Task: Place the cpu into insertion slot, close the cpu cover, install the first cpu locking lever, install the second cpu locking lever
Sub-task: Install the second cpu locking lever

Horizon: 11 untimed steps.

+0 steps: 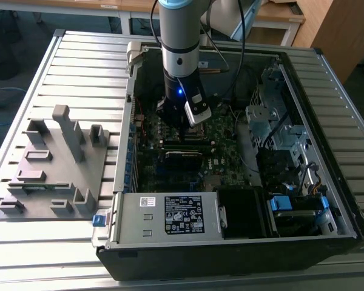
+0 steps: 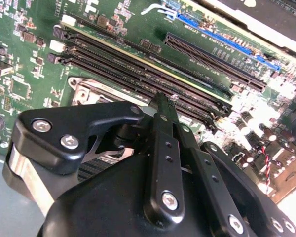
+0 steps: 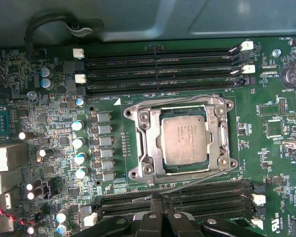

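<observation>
From my end, the arm is reaching straight down into the open case, with the gripper hovering low over the board, roughly mid-case and a bit toward the exterior view's left.

In the first wrist view the slot sits about mid-board between two banks of RAM slots. The cpu is already in it: flat, face up, a dull grey square lid with faint print, edges lined up square with the socket. The cover looks down over it, a silvery frame with a big window showing the chip and screws at the corners. The frame reads slightly longer along the RAM slot direction. A thin wire lever runs along the side next to the far RAM bank, and another lever lies at a slant along the side nearer the gripper. Can't tell whether either is hooked.

Fingers in the second wrist view look pinched together with nothing between them, tips just above the RAM slots beside the socket.
</observation>
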Tool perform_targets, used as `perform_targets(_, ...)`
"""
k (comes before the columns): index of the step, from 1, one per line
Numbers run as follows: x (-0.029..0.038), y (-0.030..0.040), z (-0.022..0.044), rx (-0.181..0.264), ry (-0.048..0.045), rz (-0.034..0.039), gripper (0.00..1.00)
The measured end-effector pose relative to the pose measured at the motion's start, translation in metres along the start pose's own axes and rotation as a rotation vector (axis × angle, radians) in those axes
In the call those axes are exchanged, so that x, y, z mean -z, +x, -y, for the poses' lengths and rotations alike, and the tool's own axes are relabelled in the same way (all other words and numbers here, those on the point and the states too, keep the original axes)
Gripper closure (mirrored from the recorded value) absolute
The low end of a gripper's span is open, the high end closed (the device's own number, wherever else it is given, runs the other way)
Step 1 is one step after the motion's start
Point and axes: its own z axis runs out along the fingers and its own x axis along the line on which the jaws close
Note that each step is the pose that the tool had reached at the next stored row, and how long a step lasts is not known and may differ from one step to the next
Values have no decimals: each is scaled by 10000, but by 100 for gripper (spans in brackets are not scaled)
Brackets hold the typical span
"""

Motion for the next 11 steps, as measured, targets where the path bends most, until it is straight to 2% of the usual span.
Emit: perform_targets(11,-8,1,0,0,-2,1,90)
